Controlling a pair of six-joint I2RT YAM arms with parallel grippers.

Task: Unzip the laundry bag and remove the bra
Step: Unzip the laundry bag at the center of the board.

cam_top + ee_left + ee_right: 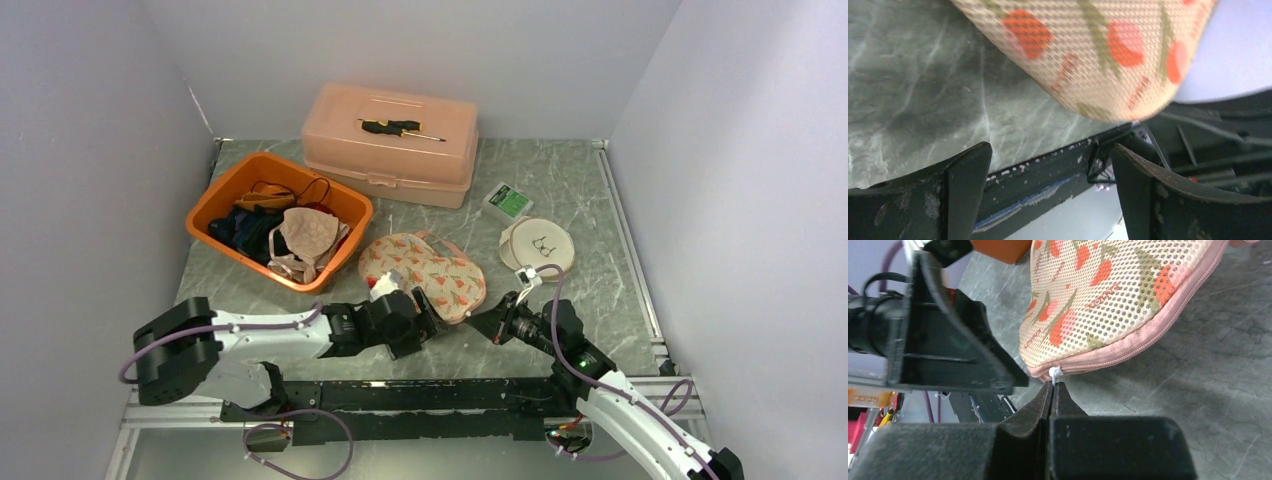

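The laundry bag is a cream mesh pouch with a red strawberry print and a pink zipper edge, lying mid-table. In the right wrist view the bag lies just ahead, and my right gripper is shut on the white zipper pull at the bag's near corner. My left gripper is open beside the bag's near edge; in the left wrist view the bag hangs above the spread fingers, with nothing between them. The bra is hidden inside the bag.
An orange basket of clothes stands at the left. A peach plastic box with a screwdriver on top stands at the back. A round embroidery hoop and a small green packet lie right of the bag.
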